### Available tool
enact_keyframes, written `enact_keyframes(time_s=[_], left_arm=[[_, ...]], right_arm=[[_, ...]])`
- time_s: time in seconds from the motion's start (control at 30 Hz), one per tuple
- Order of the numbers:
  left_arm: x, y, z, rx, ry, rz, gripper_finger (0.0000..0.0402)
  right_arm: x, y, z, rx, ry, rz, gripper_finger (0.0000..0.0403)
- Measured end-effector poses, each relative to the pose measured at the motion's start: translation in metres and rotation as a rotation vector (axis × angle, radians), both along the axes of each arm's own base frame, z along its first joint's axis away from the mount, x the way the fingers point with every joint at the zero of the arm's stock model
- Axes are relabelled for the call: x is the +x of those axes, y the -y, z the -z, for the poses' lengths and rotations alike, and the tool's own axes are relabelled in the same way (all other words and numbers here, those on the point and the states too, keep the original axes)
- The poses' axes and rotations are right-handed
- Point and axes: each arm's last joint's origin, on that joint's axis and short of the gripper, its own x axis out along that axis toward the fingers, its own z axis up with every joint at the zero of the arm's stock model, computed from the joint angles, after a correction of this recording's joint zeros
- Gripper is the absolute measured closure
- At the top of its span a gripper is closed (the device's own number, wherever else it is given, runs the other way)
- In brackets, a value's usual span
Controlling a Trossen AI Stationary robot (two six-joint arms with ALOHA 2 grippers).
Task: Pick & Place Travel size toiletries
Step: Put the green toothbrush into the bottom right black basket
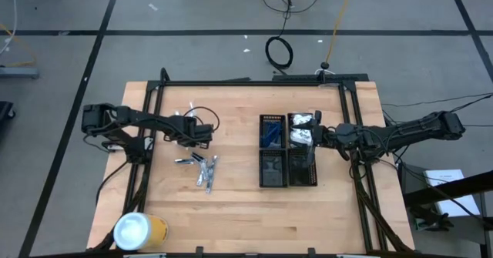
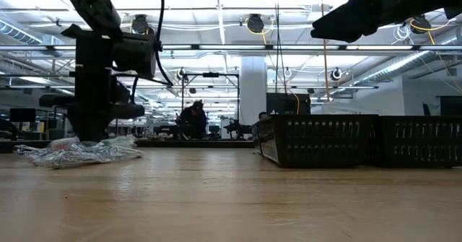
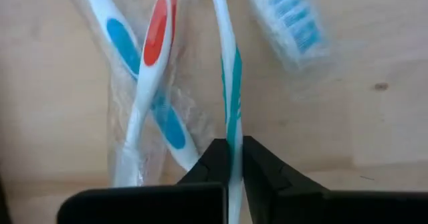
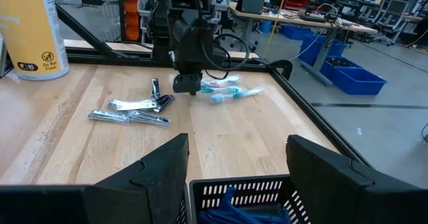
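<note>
Two black trays (image 1: 271, 168) hold blue razors (image 1: 269, 133), white packets (image 1: 302, 129).

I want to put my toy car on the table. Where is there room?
The bare wood along the near edge, between the yellow cylinder and the table's near right corner, is free. So is the strip between the silvery sachets and the black trays. It is crowded where the left gripper pinches a toothbrush, and at the trays under the right gripper.
</note>
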Motion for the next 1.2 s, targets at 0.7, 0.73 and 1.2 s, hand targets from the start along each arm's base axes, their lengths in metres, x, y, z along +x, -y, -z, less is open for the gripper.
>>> enact_keyframes(time_s=[0.7,0.73,1.2], left_arm=[[0.084,0.017,-0.117,0.635,0.455,1.001,0.0391],[0.086,0.015,-0.118,0.657,0.474,1.039,0.0394],[0.103,-0.016,-0.126,0.726,0.769,1.312,0.0389]], right_arm=[[0.033,0.012,0.006,0.004,0.115,0.068,0.0165],[0.036,0.013,0.009,0.003,0.114,0.077,0.0165],[0.071,0.047,0.024,0.109,0.345,0.049,0.0165]])
